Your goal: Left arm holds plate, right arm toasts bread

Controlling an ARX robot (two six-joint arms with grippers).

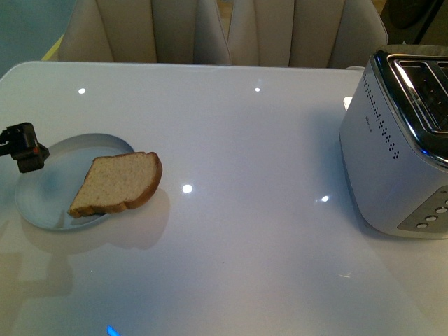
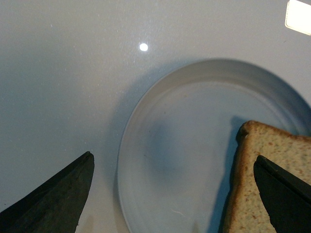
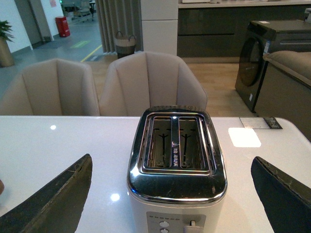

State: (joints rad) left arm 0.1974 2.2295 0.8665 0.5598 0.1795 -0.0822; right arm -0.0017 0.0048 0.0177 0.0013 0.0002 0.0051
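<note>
The pale blue-grey plate (image 1: 49, 192) lies on the white table at the left. The bread (image 1: 119, 183), a brown-crusted slice, rests on it and overhangs its right rim. The left arm's gripper (image 1: 24, 147) hovers at the plate's far-left edge. In the left wrist view that gripper (image 2: 173, 156) is open above the plate (image 2: 170, 126), one finger over the bread (image 2: 272, 145) and the other over bare table. My right gripper (image 3: 170, 158) is open and empty, facing the toaster; it does not show in the front view.
A silver two-slot toaster (image 1: 399, 154) stands at the table's right edge, its slots (image 3: 175, 145) empty and its lever (image 3: 193, 224) on the end facing the right gripper. Beige chairs (image 3: 155, 82) line the far side. A white patch of reflected light lies beyond the toaster.
</note>
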